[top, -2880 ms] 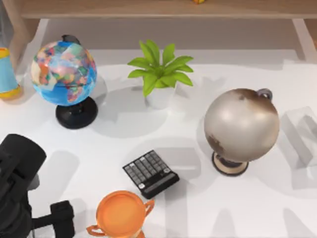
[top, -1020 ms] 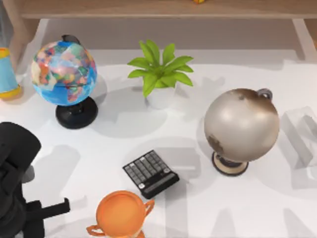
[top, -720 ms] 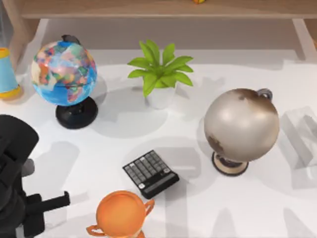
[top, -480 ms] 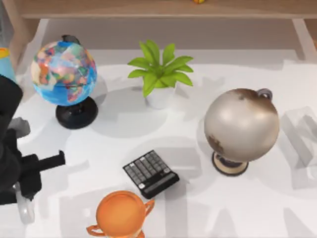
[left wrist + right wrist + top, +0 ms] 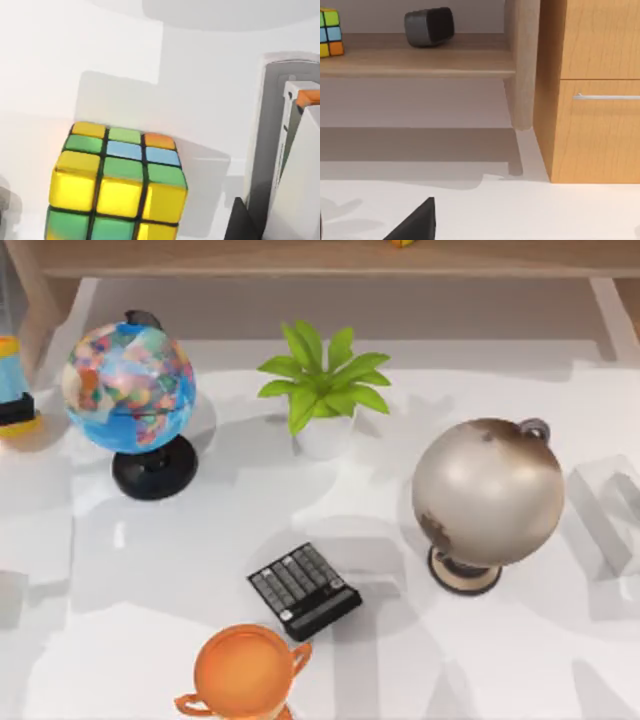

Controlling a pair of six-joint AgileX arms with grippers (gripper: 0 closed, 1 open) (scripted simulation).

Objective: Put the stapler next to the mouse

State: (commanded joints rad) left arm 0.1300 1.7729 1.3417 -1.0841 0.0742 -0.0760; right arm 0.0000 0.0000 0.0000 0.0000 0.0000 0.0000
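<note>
The white tabletop (image 5: 200, 570) carries a grey globe (image 5: 488, 502) toward its right edge, a blue globe (image 5: 128, 388) toward its far left corner and a plant (image 5: 322, 380) by the middle of the far edge. An orange cup (image 5: 243, 672) stands at the near edge, with a black calculator (image 5: 304, 589) just beyond it.

In the left wrist view a cube (image 5: 117, 182) sits on a pale surface. The stapler (image 5: 272, 145), pale grey with a darker stripe and only partly seen, stands near the cube but apart from it. It is just beside the dark tip of the left hand (image 5: 241, 222). I cannot tell whether that hand is open, closed or gripping the stapler.

The right hand (image 5: 415, 220) hangs low over the tabletop, facing a wooden shelf (image 5: 415, 62); its state cannot be told either. A dark rounded thing (image 5: 429, 27) on that shelf may be the mouse.

By my judgement the task is unfinished: the stapler is not yet set beside any mouse.
</note>
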